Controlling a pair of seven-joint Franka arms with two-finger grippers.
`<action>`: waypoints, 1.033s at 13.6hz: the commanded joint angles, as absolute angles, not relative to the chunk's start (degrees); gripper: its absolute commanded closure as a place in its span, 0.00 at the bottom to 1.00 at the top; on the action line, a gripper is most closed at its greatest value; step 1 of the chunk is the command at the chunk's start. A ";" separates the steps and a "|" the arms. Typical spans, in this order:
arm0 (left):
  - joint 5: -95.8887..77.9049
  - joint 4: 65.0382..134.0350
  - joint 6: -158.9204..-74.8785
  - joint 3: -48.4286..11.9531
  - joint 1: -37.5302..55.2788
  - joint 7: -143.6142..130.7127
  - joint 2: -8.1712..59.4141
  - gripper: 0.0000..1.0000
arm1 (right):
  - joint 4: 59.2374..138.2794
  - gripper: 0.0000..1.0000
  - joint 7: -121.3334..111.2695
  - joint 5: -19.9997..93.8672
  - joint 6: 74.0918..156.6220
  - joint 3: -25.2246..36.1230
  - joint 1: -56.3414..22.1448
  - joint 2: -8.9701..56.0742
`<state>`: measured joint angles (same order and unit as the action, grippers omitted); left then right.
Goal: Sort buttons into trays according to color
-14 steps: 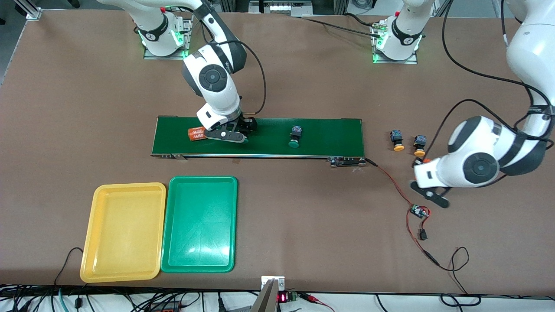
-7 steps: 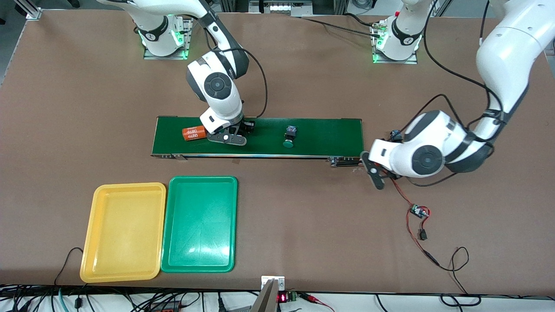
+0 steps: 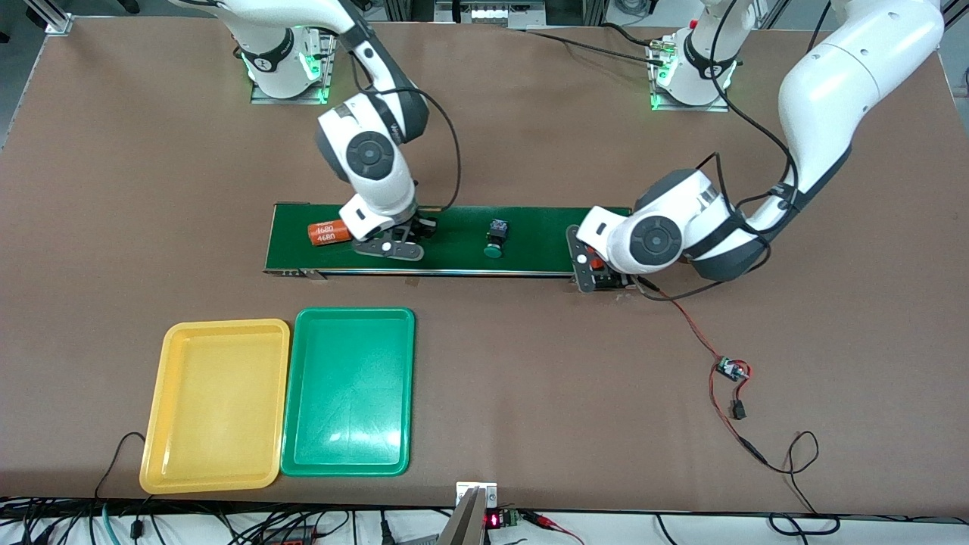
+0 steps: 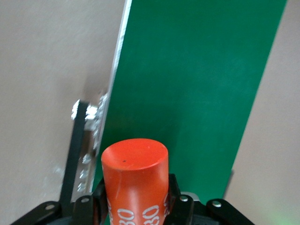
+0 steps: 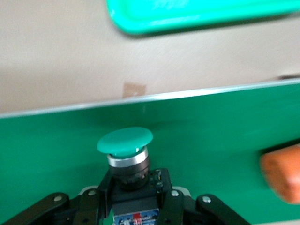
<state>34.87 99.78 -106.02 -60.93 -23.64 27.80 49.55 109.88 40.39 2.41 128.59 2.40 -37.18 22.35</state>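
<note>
Tabletop [image 3: 530, 378], brown, carries a long green conveyor belt [image 3: 530, 235] across its middle. Yellow tray [image 3: 216, 409] and green tray [image 3: 348, 378] lie edge to edge, nearer the front camera than the belt, toward the right arm's end. Both are without buttons.

Right end effector [image 3: 390, 248] is low on the belt, beside a loose orange cylinder [image 3: 324, 233] printed "4680". Its wrist view shows the fingers drawn in against the dark body of a green button [image 5: 124, 140], with the cap sticking out clear of them. Judgement: the grip looks seated, and the button has not yet been lifted.

Left end effector [image 3: 583, 263] is over the belt's end toward the left arm. It is clamped narrowly round a second orange cylinder [image 4: 135, 164], which is not a task item.

A second green button [image 3: 495, 236] lies free on the belt between the two end effectors, cap toward the front camera. The yellow-orange buttons are not visible in any view.

Handling, judged:
- The buttons look light and rigid, hard plastic with a metal collar, so they are not fragile under a modest pinch.
- The domed cap is smooth and likely to slip, so it is a poor place to hold.
- The squarish body has flat sides and is the right place to grip, as here.
- A released button could roll on its cap rim, so set it low into the green tray.
</note>
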 commanded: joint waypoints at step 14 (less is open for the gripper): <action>34.72 96.78 -103.11 -66.52 -28.10 19.34 46.76 0.00 | 90.11 0.83 19.10 -0.35 117.06 5.35 -19.51 26.97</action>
